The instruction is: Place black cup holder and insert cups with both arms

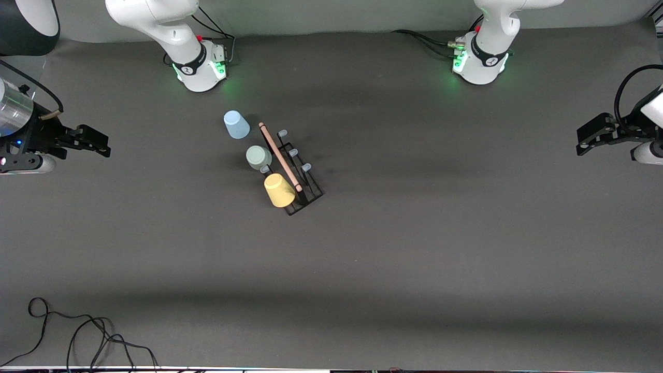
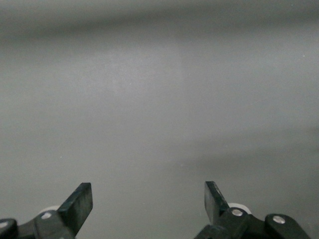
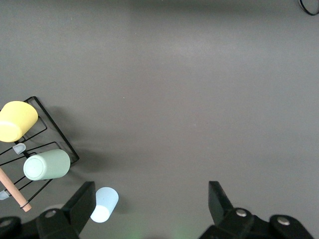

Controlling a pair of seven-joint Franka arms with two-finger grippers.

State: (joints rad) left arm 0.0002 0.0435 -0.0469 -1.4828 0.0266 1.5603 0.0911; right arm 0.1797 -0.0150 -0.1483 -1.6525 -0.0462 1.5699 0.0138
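Observation:
The black cup holder [image 1: 312,192] lies mid-table, its wooden handle [image 1: 279,155] running along the top. A yellow cup [image 1: 279,190] and a pale green cup [image 1: 258,157] sit on its prongs on the side toward the right arm's end. A light blue cup [image 1: 236,125] rests on the table just off the rack's end, farther from the front camera. My right gripper [image 1: 103,145] hangs open and empty at the right arm's end. My left gripper [image 1: 580,143] waits open at the left arm's end. The right wrist view shows the right gripper [image 3: 149,199], holder [image 3: 55,132] and cups [image 3: 47,165]. The left gripper [image 2: 148,199] is over bare mat.
The two arm bases [image 1: 199,67] [image 1: 479,65] stand along the table edge farthest from the front camera. Loose black cables [image 1: 77,331] lie at the near corner on the right arm's end. A dark grey mat [image 1: 440,233] covers the table.

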